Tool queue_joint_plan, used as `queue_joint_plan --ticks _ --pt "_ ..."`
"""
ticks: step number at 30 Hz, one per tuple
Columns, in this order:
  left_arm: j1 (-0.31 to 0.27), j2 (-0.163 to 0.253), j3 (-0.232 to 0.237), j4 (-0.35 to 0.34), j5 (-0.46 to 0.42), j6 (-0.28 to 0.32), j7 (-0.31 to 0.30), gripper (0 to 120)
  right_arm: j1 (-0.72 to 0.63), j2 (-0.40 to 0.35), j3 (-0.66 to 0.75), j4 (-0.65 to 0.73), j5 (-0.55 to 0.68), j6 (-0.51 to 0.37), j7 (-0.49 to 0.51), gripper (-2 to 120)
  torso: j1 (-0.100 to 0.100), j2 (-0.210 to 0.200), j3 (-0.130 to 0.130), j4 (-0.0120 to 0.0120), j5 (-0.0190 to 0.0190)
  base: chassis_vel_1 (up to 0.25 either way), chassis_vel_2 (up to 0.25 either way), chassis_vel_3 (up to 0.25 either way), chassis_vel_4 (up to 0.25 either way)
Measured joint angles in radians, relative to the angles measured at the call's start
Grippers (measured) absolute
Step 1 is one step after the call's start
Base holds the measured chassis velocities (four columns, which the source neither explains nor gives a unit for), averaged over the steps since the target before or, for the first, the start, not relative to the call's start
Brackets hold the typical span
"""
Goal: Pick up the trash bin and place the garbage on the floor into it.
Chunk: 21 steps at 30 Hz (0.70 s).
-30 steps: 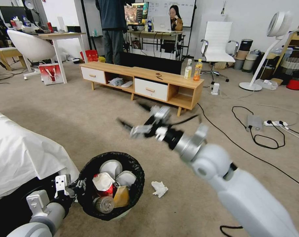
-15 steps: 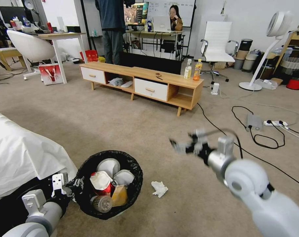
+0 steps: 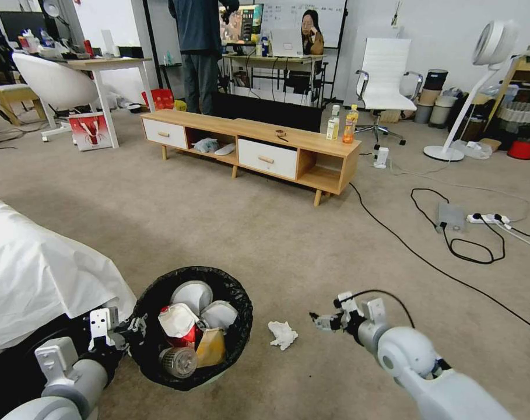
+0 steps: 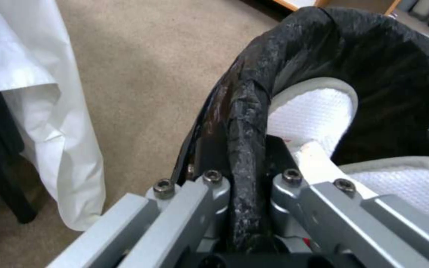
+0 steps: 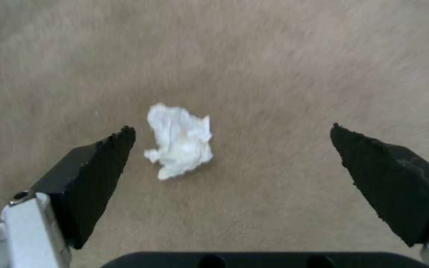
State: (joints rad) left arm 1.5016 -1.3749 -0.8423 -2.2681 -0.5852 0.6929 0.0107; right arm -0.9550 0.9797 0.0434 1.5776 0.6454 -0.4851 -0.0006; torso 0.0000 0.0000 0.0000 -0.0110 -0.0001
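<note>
The right hand point(image 3: 326, 322) hung low over the floor point(image 3: 247, 233) with its two dark fingers point(image 5: 95, 163) spread wide and nothing between them, pointed at a crumpled white tissue point(image 3: 283, 335) lying on the carpet just beside the trash bin point(image 3: 192, 326). In the right wrist view the tissue point(image 5: 180, 140) sat between the fingertips but nearer one of them — not centred, and not yet touched.

The left hand point(image 3: 127, 329) was clamped on the trash bin's rim; the left wrist view showed the bag-wrapped rim point(image 4: 244, 149) pinched between its metal fingers point(image 4: 194, 193). Whether the bin was raised off the carpet or resting on it could not be told.

Inside the black liner lay a crushed red can point(image 3: 180, 326), a brown paper bag point(image 3: 212, 347), a small clear bottle point(image 3: 177, 361) and white, cup-like pieces point(image 3: 197, 297). So most of the job looked done: the bin was in hand and much of the litter was in it. The tissue was the one piece of garbage seen left on the floor — it remained to be grasped and dropped in.

A white sheet point(image 3: 37, 274) draped down beside the bin, and black cables point(image 3: 451, 245) crossed the carpet farther off.
</note>
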Motion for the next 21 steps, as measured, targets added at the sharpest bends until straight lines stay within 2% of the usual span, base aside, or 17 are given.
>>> queue_joint_plan --ticks 1,3,4,6,7,10,11,13,15,21 --pt "0.0 0.0 0.0 0.0 0.0 0.0 0.0 4 0.0 0.0 0.0 0.0 0.0 0.0 0.0 100 0.0 0.0 0.0 0.0 0.0 0.0 0.0 0.0 0.0" --pt "0.0 -0.003 0.003 0.0 0.002 0.0 0.001 4 0.033 0.035 -0.046 -0.125 -0.049 0.107 -0.085 100 0.0 0.0 0.0 -0.0001 0.0 0.0 0.0 0.0 0.0" --pt "0.0 -0.003 0.003 0.0 0.002 0.0 0.001 4 0.033 0.035 -0.046 -0.125 -0.049 0.107 -0.085 100 0.0 0.0 0.0 -0.0001 0.0 0.0 0.0 0.0 0.0" --pt "0.002 -0.006 0.004 -0.003 0.004 0.0 0.001 4 0.081 0.092 -0.1 -0.257 -0.089 0.21 -0.162 100 0.0 0.0 0.0 0.0 -0.0002 0.0 0.0 0.0 0.0" --pt "0.002 -0.006 0.004 -0.003 0.004 0.0 0.001 4 0.081 0.092 -0.1 -0.257 -0.089 0.21 -0.162 100 0.0 0.0 0.0 0.0 -0.0002 0.0 0.0 0.0 0.0" --pt "0.004 -0.011 0.006 -0.009 0.01 -0.001 0.001 4 0.168 0.215 -0.17 -0.455 -0.118 0.325 -0.2 100 0.0 0.0 0.0 0.0004 0.0003 0.0 0.0 0.0 0.0" --pt "0.004 -0.011 0.006 -0.009 0.01 -0.001 0.001 4 0.168 0.215 -0.17 -0.455 -0.118 0.325 -0.2 100 0.0 0.0 0.0 0.0004 0.0003 0.0 0.0 0.0 0.0" --pt "0.008 -0.014 0.006 -0.012 0.013 -0.001 0.001 4 0.221 0.284 -0.196 -0.569 -0.142 0.386 -0.215 100 0.0 0.0 0.0 0.0008 0.0 0.0 0.0 0.0 0.0" --pt "0.009 -0.016 0.006 -0.014 0.014 -0.002 0.002 4 0.246 0.313 -0.202 -0.621 -0.156 0.414 -0.222 100 0.0 0.0 0.0 0.0007 -0.0001 0.0 0.0 0.0 0.0" --pt "0.018 -0.02 0.002 -0.023 0.017 -0.003 0.004 4 0.283 0.367 -0.206 -0.73 -0.187 0.466 -0.23 100 0.0 0.0 0.0 0.0 -0.0002 0.0 0.0 0.0 0.0"
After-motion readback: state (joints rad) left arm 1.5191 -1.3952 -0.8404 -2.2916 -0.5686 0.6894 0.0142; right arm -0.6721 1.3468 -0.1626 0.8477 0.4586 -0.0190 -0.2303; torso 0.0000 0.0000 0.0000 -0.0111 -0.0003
